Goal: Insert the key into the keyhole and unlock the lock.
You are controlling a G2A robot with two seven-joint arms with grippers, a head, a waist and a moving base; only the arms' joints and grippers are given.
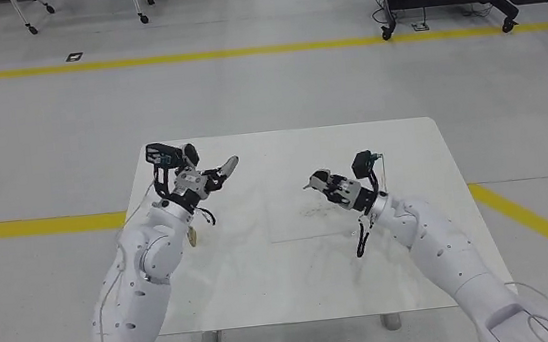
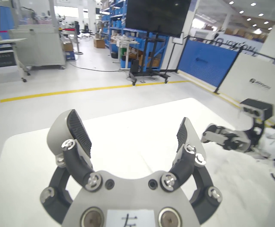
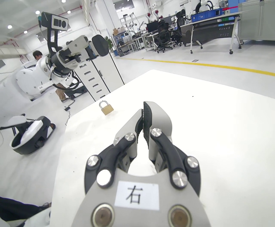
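Right gripper (image 3: 143,116) fingers clenched, left gripper (image 2: 127,120) fingers released, small brass padlock (image 3: 106,108) resting near the edge of the white surface (image 3: 214,129).

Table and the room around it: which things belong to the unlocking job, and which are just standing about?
Job:
padlock, lying on the table
left gripper, open
right gripper, shut

Standing about:
screen on a wheeled stand
drawer cabinet
office chairs
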